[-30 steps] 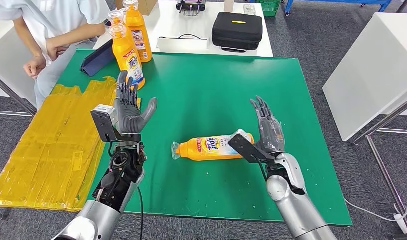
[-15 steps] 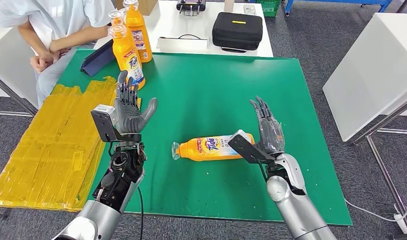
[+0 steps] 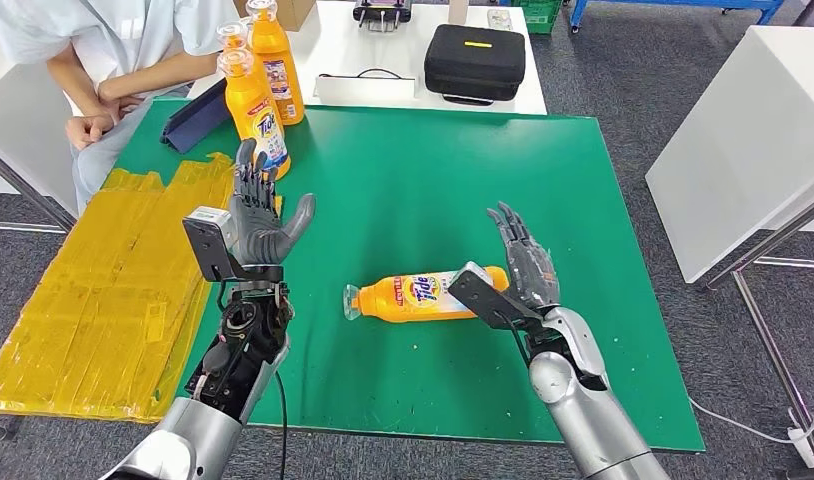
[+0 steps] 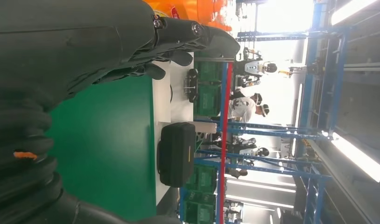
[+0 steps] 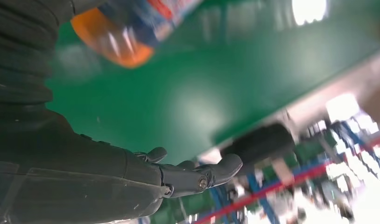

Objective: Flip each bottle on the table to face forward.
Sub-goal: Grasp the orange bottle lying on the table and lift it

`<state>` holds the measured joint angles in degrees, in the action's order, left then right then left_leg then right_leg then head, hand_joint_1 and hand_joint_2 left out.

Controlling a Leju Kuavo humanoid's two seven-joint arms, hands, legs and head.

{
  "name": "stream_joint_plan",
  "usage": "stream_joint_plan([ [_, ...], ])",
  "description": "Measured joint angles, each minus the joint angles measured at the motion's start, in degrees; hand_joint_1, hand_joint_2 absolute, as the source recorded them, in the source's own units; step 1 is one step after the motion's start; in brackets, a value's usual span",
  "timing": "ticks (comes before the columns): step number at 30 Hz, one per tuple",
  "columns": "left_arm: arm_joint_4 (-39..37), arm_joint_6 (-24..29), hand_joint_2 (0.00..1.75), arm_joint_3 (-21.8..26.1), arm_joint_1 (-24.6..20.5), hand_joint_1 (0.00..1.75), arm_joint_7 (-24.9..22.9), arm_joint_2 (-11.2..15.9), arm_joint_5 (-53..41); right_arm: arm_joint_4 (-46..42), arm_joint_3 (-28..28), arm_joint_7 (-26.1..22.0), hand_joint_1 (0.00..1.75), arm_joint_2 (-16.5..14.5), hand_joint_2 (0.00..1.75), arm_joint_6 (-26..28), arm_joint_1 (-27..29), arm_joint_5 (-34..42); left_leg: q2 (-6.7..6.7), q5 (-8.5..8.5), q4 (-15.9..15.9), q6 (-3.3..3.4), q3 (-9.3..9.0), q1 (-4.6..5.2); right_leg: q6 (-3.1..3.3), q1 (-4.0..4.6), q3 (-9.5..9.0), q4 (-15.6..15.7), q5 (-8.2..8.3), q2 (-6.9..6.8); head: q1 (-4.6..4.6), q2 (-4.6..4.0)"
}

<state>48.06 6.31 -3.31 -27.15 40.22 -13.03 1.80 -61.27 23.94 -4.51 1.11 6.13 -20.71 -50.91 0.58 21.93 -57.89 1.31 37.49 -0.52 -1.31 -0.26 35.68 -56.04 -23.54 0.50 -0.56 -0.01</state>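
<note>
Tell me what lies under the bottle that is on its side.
The lying bottle rests straight on the green mat, nothing else visible beneath it. Its base end is hidden behind the right hand and its wrist camera, so what lies under that end cannot be seen.

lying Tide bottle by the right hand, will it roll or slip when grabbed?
The lying bottle rests on its side on the green mat, so a nudge from the open right hand would probably roll it. Its glossy label suggests a slippery grip. It looks full of orange liquid, so likely heavy for its size.
</note>
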Motion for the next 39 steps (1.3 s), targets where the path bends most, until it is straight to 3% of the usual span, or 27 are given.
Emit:
stream_joint_plan([
  [4,-0.52,-0.63,1.75,-0.27,-0.5,0.0,0.0,-0.21,0.13,1.96,0.88,-1.26,0.0,0.9,1.75,-6.44,-0.23,-0.31,0.02,0.0,0.0,0.0,0.0,0.01,0.0,-0.01,0.0,0.0,0.0,-0.01,0.01,0.01],
  [8,-0.58,-0.86,1.75,-0.7,-0.04,0.0,0.0,-0.68,0.14,1.39,2.15,-2.21,0.0,3.18,1.75,-6.73,0.83,0.07,0.07,0.0,0.0,0.01,0.02,0.05,-0.01,-0.07,0.0,0.01,0.0,-0.05,0.01,-0.01],
  [12,-0.58,-0.74,1.75,-1.2,0.13,0.0,0.0,-0.86,0.17,-3.39,2.03,-2.35,0.0,4.72,1.75,-3.83,3.45,2.38,0.04,0.01,0.0,0.01,0.03,0.08,-0.01,-0.11,0.01,0.01,-0.01,-0.04,0.01,0.0],
  [16,-0.24,0.12,1.75,-1.39,0.74,0.0,0.0,-0.87,0.59,-9.91,0.98,-6.89,0.0,4.75,1.75,2.04,6.21,8.16,0.02,0.03,0.0,0.01,0.03,0.08,-0.01,-0.1,0.02,0.01,-0.01,-0.04,-0.01,0.01],
  [27,0.6,1.43,1.75,-2.42,1.59,0.0,0.0,-0.96,1.06,-18.92,-0.43,-15.26,0.0,3.87,1.75,10.26,9.59,18.7,0.01,0.01,0.0,0.01,0.02,0.08,0.0,-0.08,0.02,0.01,-0.01,-0.04,-0.01,0.01],
  [39,0.99,2.44,1.75,-3.34,1.64,0.0,0.0,-0.96,2.31,-21.93,-0.43,-18.11,0.0,5.37,1.75,12.35,11.21,24.59,0.01,0.02,0.0,0.01,0.02,0.1,0.0,-0.12,0.02,0.01,-0.01,-0.03,-0.01,0.01],
])
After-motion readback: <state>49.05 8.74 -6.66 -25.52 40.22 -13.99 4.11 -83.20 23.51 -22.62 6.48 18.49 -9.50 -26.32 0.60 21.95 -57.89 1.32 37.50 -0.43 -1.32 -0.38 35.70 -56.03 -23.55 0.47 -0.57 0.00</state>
